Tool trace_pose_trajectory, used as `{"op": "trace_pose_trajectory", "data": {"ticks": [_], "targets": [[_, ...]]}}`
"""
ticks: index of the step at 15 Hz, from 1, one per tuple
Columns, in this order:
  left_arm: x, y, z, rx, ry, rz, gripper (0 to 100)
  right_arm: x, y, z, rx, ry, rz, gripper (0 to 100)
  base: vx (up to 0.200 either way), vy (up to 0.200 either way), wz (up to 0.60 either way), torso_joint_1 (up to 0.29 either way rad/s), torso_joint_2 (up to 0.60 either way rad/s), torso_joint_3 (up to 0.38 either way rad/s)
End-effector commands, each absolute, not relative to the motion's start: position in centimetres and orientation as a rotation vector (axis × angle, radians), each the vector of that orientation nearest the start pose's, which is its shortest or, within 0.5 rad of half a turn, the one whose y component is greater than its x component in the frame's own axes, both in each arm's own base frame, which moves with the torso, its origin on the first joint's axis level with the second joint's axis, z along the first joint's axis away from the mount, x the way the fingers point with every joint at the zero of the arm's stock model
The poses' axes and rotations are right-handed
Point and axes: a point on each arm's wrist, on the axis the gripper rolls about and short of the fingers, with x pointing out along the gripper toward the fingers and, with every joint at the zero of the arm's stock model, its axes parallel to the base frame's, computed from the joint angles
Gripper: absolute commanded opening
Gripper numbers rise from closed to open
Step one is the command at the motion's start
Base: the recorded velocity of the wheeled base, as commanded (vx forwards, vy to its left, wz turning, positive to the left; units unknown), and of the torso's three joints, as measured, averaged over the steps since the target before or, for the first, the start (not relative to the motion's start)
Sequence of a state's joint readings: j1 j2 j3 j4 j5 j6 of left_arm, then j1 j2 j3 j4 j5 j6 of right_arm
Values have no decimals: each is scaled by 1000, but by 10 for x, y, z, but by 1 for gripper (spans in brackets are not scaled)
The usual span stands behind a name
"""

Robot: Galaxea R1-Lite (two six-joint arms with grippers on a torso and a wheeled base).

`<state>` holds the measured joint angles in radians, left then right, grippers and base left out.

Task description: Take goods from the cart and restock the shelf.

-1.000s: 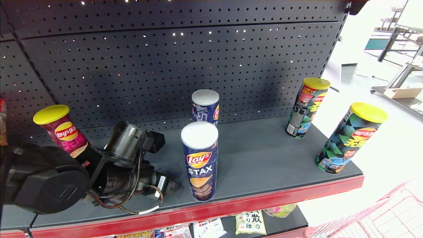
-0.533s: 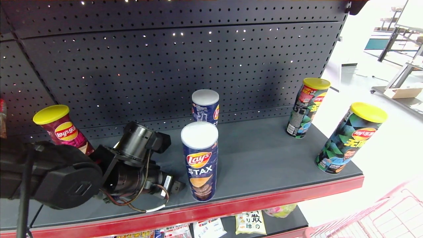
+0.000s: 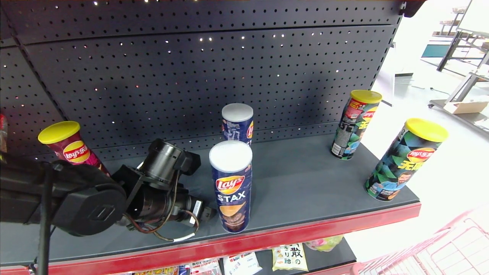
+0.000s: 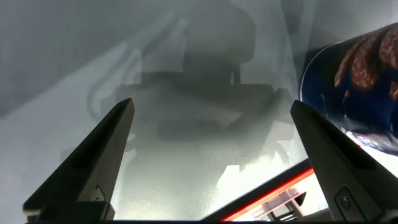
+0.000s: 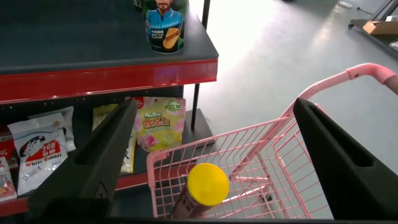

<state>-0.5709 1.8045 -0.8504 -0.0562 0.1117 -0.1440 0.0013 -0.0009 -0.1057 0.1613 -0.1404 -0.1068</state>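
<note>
Left gripper (image 4: 211,106) is spread wide open with nothing between its fingers. It hangs just over the dark grey shelf (image 4: 186,162) near the red front edge, and the front blue can (image 4: 364,87) sits right beside one finger; can't tell if they actually touch. From the head cam, going left to right: a magenta can (image 3: 72,151) with a yellow lid stands at the back by the pegboard wall (image 3: 191,76), its lower part hidden behind the left arm (image 3: 153,191), which lies low over the shelf. Right next to the arm's wrist is the front blue can, upright with a white lid, close to the front edge. A second blue can (image 3: 237,124) stands straight behind it, up against the pegboard wall. Well off to the right, a dark can (image 3: 355,124) with a yellow lid is at the back, and a green-patterned can (image 3: 405,160), also yellow-lidded, sits at the front right corner. Right gripper (image 5: 214,102) is open too and empty, hanging above the pink cart (image 5: 273,149), which sits lower down, off the shelf's right end. One yellow-lidded can (image 5: 207,185) stands in the cart's basket, so that one's not yet restocked. Snack bags (image 5: 158,121) lie on the lower shelf (image 5: 81,84) just beside the cart.
</note>
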Motion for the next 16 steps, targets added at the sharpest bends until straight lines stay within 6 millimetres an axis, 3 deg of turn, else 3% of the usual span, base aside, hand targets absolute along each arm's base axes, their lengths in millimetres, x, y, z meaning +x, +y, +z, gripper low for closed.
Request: {"op": "trace_pose_trajectory", "data": {"ticks": [1, 16], "targets": [[251, -158, 114, 168, 874, -364, 100, -32, -3, 88, -111, 63, -136, 100, 0, 0, 0, 0, 0, 0], [258, -170, 112, 176, 870, -385, 100, -32, -3, 88, -103, 62, -137, 100, 0, 0, 0, 0, 0, 0]]}}
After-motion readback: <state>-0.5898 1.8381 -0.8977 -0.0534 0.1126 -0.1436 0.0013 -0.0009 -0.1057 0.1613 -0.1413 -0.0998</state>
